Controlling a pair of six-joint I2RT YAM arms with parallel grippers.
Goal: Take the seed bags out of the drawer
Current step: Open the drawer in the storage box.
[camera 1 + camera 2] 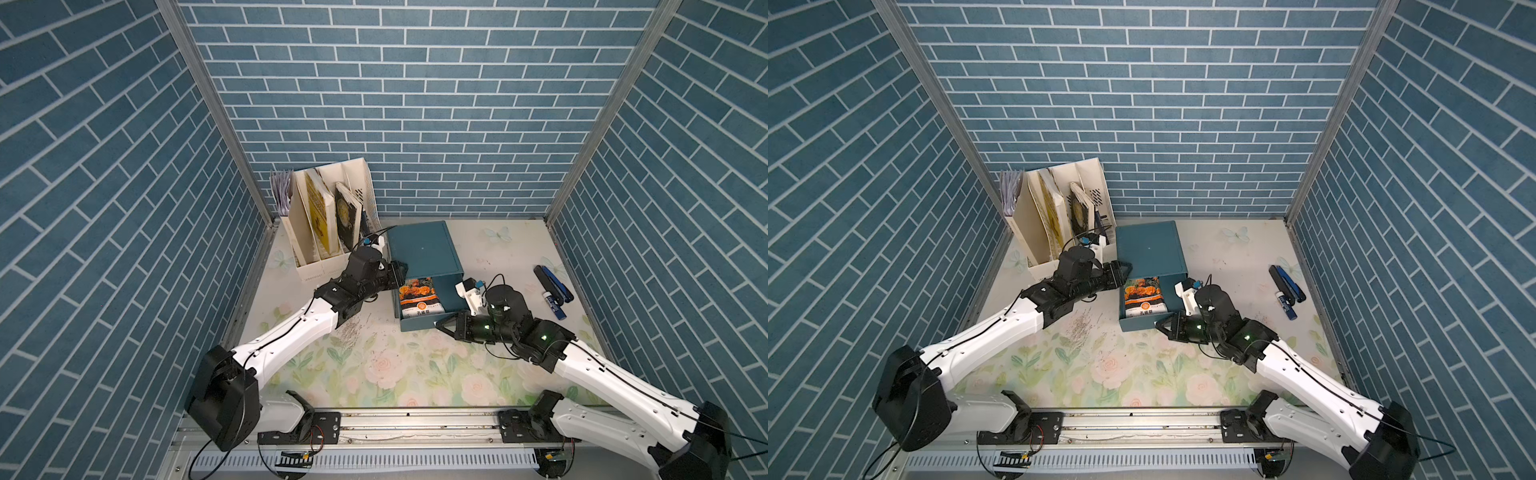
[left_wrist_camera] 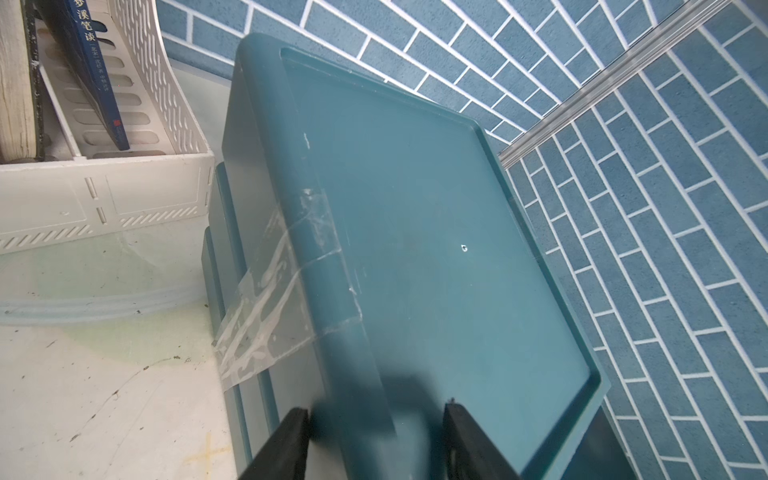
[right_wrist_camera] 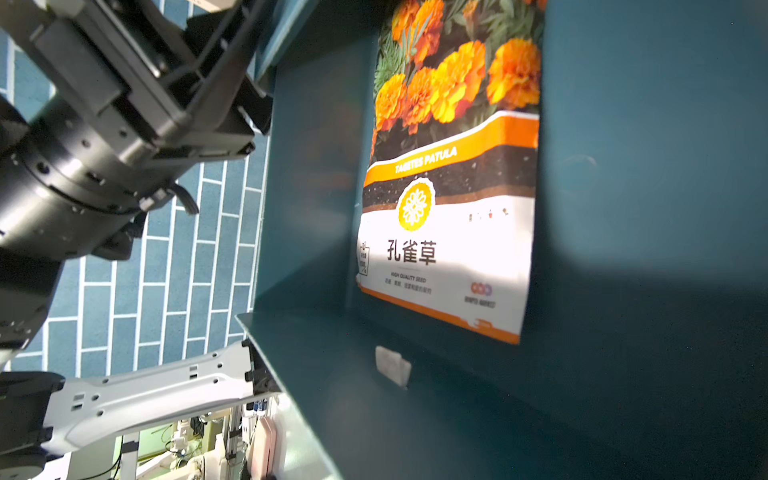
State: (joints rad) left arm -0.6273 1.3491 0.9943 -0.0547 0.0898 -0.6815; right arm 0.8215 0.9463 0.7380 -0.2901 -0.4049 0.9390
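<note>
Evidently opening is not done yet: the glossy orange marigold seed packet lies flat in the pulled-out teal plastic drawer, the left gripper clamping the near-left edge of the teal cabinet, while the right gripper, jaws spread at the drawer's near-right corner, must next pull the drawer further out.

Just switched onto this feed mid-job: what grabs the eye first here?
The orange marigold seed bag stands out, lying flat in the pulled-out drawer of the teal box mid-table. Both arms meet there: the left gripper has its jaws clamped on the box's front left corner, and the right gripper, open, sits at the drawer's front corner. A white file rack with books stands behind on the left.
</note>
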